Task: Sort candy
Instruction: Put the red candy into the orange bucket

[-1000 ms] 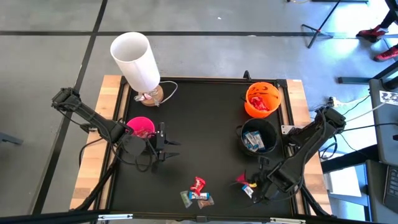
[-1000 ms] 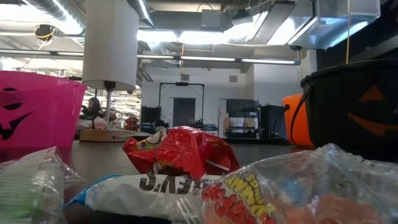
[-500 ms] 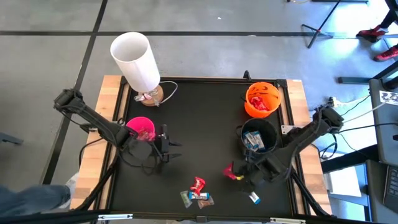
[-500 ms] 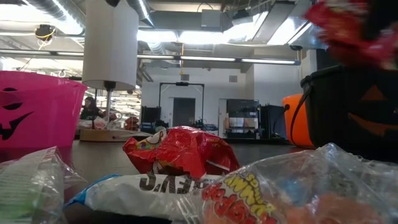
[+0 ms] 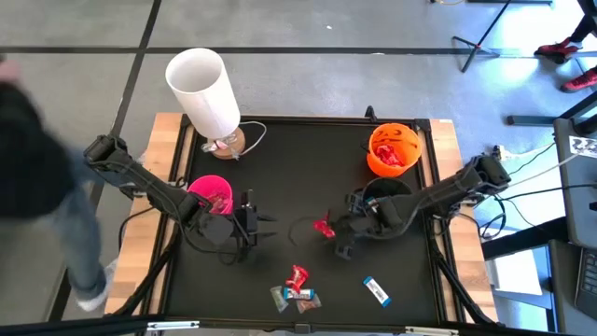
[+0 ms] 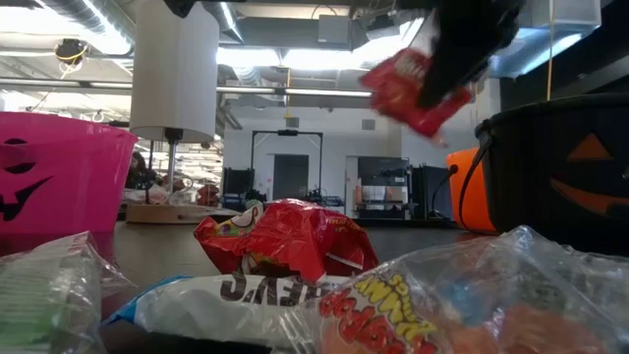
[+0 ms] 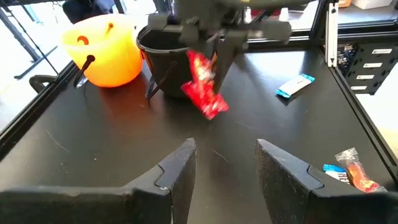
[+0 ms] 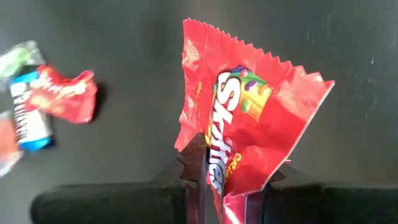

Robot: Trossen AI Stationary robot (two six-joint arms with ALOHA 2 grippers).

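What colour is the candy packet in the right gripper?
Red, with white lettering on the packet; clearest in the right wrist view, pinched by the right gripper.

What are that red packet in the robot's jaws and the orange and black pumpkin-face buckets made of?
The red Skittles packet, pinched in the right gripper, looks like thin glossy plastic film: it creases, catches light, and has a zigzag-cut top edge. The orange bucket and black bucket look like moulded plastic, smooth and slightly shiny, with rigid rounded walls. That is my guess from looks alone.
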